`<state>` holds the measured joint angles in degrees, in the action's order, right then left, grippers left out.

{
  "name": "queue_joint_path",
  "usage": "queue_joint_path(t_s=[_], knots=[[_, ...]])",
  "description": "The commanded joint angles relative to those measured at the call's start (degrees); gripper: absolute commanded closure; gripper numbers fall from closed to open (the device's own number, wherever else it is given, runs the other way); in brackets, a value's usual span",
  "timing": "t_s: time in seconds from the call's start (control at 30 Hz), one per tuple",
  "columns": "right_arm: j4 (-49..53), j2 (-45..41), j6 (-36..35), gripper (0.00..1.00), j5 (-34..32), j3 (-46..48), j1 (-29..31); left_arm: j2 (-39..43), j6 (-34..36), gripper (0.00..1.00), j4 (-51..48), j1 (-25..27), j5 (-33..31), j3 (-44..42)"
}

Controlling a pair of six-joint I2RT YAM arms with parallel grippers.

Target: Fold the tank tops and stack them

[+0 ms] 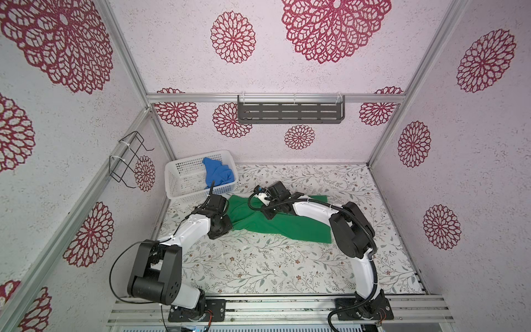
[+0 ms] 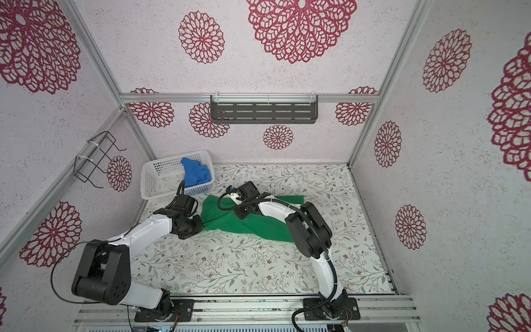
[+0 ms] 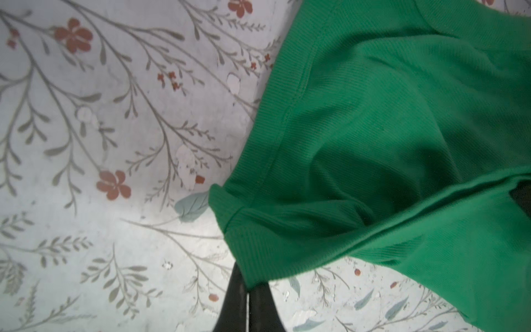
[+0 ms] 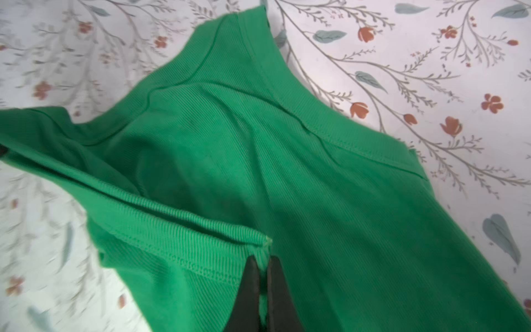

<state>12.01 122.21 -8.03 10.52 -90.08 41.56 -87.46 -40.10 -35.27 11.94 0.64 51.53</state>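
Note:
The green tank top (image 1: 283,228) (image 2: 253,225) lies rumpled across the middle of the floral table, between the two arms. My left gripper (image 3: 248,287) is shut on a ribbed corner of the green tank top (image 3: 388,129) at its left end. My right gripper (image 4: 263,262) is shut on a pinch of the hemmed edge of the green tank top (image 4: 287,172), and this end looks raised off the table. The blue tank top (image 1: 218,172) (image 2: 196,172) sits bunched in the white basket (image 1: 184,179) (image 2: 159,181) at the back left.
A grey slotted shelf (image 1: 290,112) hangs on the back wall and a black wire rack (image 1: 129,161) on the left wall. Floral table surface (image 1: 258,267) stretches in front of the green top to the aluminium rail at the near edge.

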Motion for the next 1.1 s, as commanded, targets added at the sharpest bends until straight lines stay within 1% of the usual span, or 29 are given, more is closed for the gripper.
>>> queue_joint_path(t_s=[0.0,0.07,0.1,0.13,0.17,0.2,0.27,0.3,0.33,0.37,0.43,0.53,0.6,0.63,0.67,0.7,0.73,0.8,0.93,1.03,1.07], knots=[[2.7,0.0,-0.6,0.78,-1.9,-2.5,-0.9,-3.5,4.7,0.94,-1.6,-1.2,1.7,3.5],[2.8,-1.9,0.7,0.5,-1.9,-1.6,-1.3,-4.9,5.7,0.81,-2.6,-1.3,1.6,5.5],[3.2,-3.3,1.5,0.39,-2.7,-0.8,-1.5,-5.2,6.1,0.78,-2.9,-1.4,0.9,6.2],[4.0,-4.6,2.4,0.35,-3.9,-0.1,-1.8,-5.3,6.4,0.78,-3.0,-1.6,0.3,6.7],[4.9,-6.5,3.8,0.33,-5.5,1.1,-2.0,-5.2,6.9,0.78,-3.0,-2.0,0.0,7.3],[5.5,-8.6,5.3,0.33,-7.3,2.8,-2.2,-5.3,7.2,0.8,-3.0,-2.4,0.1,7.8],[6.2,-13.2,8.8,0.33,-10.1,6.5,-2.8,-5.4,7.8,0.87,-2.9,-3.4,0.2,8.9],[6.7,-15.8,10.7,0.33,-11.1,8.9,-3.2,-5.7,8.1,0.92,-3.0,-3.8,0.4,9.5],[7.2,-17.8,12.3,0.33,-12.1,10.7,-3.6,-5.9,8.5,0.95,-3.0,-4.0,0.5,10.1],[7.7,-20.2,14.4,0.33,-13.3,13.1,-4.1,-6.4,8.8,0.95,-3.0,-4.3,0.7,10.6],[9.3,-24.5,19.2,0.33,-15.7,17.2,-5.3,-7.5,9.4,0.9,-3.0,-4.6,0.8,11.5],[11.6,-30.8,26.9,0.34,-17.6,24.4,-7.7,-9.4,10.3,0.89,-2.4,-5.3,0.8,12.7],[12.4,-35.2,31.2,0.39,-17.7,30.0,-8.9,-10.5,10.9,0.89,-1.6,-6.0,0.8,13.4],[12.8,-36.9,32.9,0.41,-18.0,32.1,-9.3,-11.1,11.1,0.86,-1.3,-6.4,0.9,13.9],[13.5,-38.5,34.6,0.44,-18.9,34.3,-9.6,-11.8,11.2,0.8,-1.3,-6.7,1.0,14.5],[14.2,-40.1,36.0,0.48,-19.8,36.3,-9.9,-12.3,11.3,0.75,-1.4,-6.8,1.2,15.3],[14.8,-41.2,37.0,0.52,-20.3,37.7,-10.2,-12.5,11.4,0.74,-1.8,-7.0,1.2,15.8],[15.8,-43.1,38.7,0.56,-21.4,40.6,-11.0,-11.8,11.2,0.7,-2.4,-7.0,0.2,16.3],[15.8,-44.9,40.8,0.65,-21.4,43.8,-12.3,-7.2,9.6,0.67,-2.9,-6.8,-2.5,13.9],[15.1,-44.6,41.5,0.71,-21.2,45.2,-13.4,-4.4,7.7,0.67,-1.3,-6.4,-1.0,11.0],[14.7,-44.2,41.7,0.73,-20.9,45.6,-13.8,-4.1,7.2,0.68,-0.4,-6.0,0.2,10.2]])
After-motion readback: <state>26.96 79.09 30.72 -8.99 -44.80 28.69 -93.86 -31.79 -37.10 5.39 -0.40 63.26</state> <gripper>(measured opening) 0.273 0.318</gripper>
